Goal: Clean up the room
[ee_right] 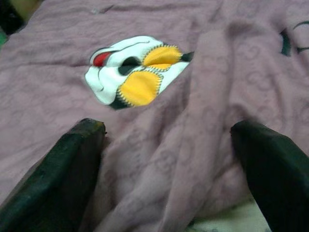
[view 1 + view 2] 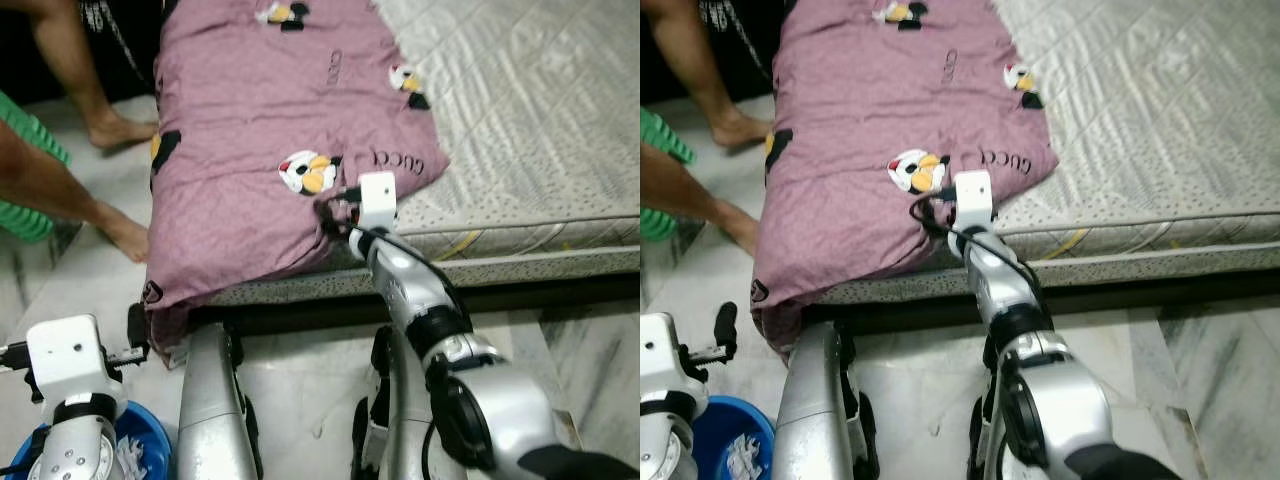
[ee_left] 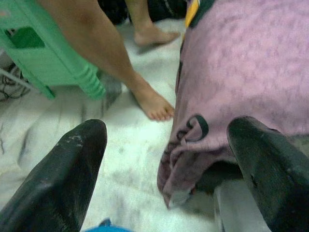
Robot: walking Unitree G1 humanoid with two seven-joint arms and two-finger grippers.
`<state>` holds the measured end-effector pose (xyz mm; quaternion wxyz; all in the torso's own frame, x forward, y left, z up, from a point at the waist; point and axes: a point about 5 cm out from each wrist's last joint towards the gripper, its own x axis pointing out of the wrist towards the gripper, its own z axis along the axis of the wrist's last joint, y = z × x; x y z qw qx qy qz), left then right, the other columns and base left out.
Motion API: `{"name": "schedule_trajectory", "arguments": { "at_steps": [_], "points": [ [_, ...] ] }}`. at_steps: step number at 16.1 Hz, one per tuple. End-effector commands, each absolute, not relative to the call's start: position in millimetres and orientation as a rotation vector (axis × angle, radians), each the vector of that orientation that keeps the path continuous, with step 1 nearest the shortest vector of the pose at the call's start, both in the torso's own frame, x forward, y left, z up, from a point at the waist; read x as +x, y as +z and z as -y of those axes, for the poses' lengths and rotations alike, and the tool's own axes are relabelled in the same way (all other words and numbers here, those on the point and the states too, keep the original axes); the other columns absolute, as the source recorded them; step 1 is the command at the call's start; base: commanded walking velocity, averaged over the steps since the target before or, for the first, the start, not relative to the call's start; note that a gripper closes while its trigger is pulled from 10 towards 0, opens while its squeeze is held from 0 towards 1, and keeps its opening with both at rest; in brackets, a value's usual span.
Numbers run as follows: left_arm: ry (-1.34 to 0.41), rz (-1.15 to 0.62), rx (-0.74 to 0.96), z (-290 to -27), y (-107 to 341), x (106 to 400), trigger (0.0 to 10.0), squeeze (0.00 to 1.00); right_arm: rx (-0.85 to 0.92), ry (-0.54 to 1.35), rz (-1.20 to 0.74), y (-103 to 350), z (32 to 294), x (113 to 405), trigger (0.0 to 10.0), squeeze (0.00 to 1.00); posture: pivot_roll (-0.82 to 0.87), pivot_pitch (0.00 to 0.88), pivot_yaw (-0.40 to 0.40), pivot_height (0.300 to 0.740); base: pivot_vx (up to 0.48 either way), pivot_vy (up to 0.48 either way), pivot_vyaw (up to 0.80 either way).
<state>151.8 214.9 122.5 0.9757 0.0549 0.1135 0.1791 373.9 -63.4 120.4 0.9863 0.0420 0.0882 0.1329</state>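
Landmark: the bed (image 2: pixel 560 235), its pale quilted mattress bare on the far side from the blanket.

1. Blanket (image 2: pixel 270 120), mauve-pink, spread over the left part of the bed, one corner hanging off the bed's edge toward the floor (image 2: pixel 90 290). You can read "GUCCI" in black letters (image 2: pixel 398 160) near the blanket's edge by the mattress; smaller looping black marks elsewhere on it are too small to read. Cartoon patches in white, yellow, red and black are printed on it, one (image 1: pixel 135 72) just ahead of the right hand.

2. Right hand (image 1: pixel 169 164), reached out to the bed's front edge, fingers (image 1: pixel 58 179) wide apart with a raised fold of the blanket between them; not closed on it.

3. Left hand (image 3: pixel 169 169), low beside the bed's corner, fingers (image 3: pixel 63 169) wide apart, holding nothing; the blanket's hanging corner lies ahead of it.

4. Blue basin (image 2: pixel 150 440), on the floor below the left arm, near the bed's corner. Contents: some crumpled white bits (image 2: pixel 740 458), kind not clear.

5. Green plastic stool (image 3: pixel 43 58), on the floor well off the bed's side.

6. Person: two bare legs and feet (image 2: pixel 125 235) on the floor beside the bed, near the stool.
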Motion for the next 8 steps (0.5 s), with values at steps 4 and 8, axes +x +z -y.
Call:
{"name": "schedule_trajectory", "arguments": {
  "at_steps": [4, 8],
  "points": [
    [0.352, -0.232, 0.110, -212, 125, 152, 10.0, 0.00, 0.166, 0.159, -0.257, 117, 53, 374, 0.0, 0.00, 0.20, 0.281, -0.020, 0.543, 0.000, 0.000, 0.00],
    [0.348, -0.238, 0.106, -210, 125, 156, 10.0, 0.00, 0.203, 0.048, -0.394, 93, 66, 366, 0.0, 0.00, 0.19, 0.261, -0.025, 0.543, 0.000, 0.000, 0.00]
  ]
}}
